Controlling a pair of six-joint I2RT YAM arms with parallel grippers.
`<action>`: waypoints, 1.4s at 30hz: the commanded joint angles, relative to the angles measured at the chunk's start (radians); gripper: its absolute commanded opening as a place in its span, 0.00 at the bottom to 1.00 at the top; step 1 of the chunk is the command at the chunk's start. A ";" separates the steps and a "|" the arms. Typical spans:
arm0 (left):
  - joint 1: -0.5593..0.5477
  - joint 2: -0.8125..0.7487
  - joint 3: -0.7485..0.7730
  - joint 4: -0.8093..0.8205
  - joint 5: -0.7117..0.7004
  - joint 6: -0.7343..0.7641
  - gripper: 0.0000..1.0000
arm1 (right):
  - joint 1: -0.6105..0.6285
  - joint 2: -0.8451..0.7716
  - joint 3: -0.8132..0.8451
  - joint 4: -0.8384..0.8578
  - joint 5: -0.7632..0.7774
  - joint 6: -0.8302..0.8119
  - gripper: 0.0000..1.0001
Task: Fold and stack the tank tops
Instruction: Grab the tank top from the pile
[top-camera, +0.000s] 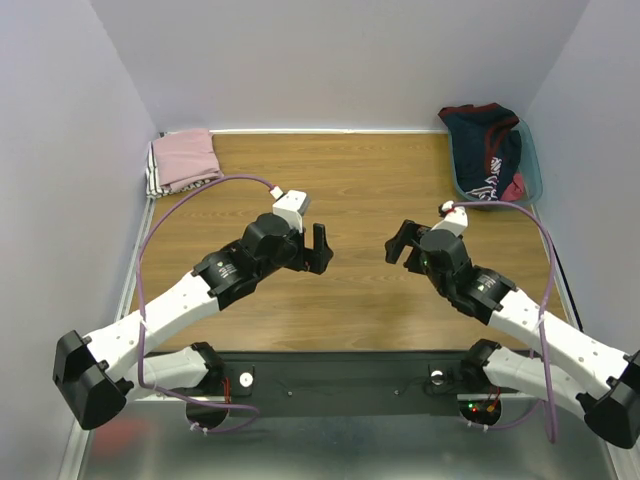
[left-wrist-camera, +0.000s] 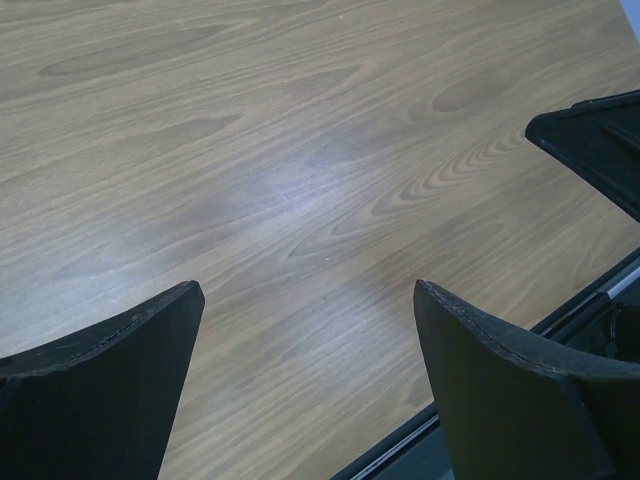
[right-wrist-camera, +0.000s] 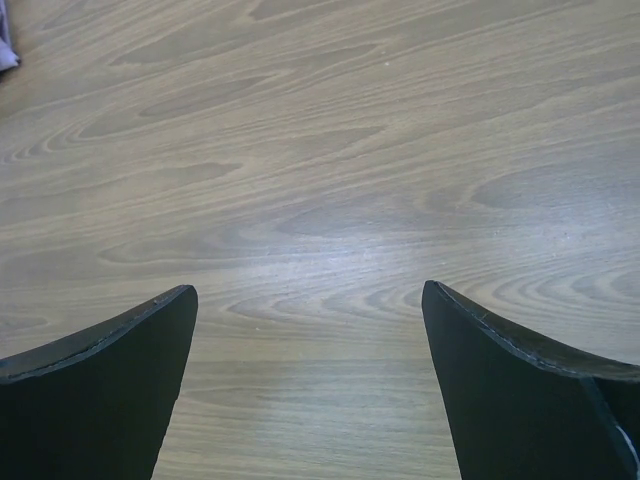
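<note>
Lying heaped in the teal bin (top-camera: 536, 172) at the bench's (top-camera: 350, 190) far right corner, tank tops (top-camera: 486, 146) sit diagonally beyond the nearer right pincer (top-camera: 398, 246); it and the left pincer (top-camera: 322, 250) gape wide, empty.

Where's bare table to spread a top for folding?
Bare table spans the far middle, between the folded pink stack and the teal bin, and the near strip under and between the left hand and right hand, both open. Crowded: the two far corners only.
</note>
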 joint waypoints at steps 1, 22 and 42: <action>-0.006 -0.044 0.033 -0.004 0.012 0.027 0.99 | -0.001 0.015 0.054 0.016 0.044 -0.032 1.00; 0.011 0.002 0.099 -0.020 0.030 0.059 0.99 | -0.818 0.826 0.899 -0.001 -0.232 -0.172 1.00; 0.286 0.098 0.086 0.034 0.268 0.063 0.99 | -0.907 1.375 1.217 0.022 -0.207 -0.243 0.78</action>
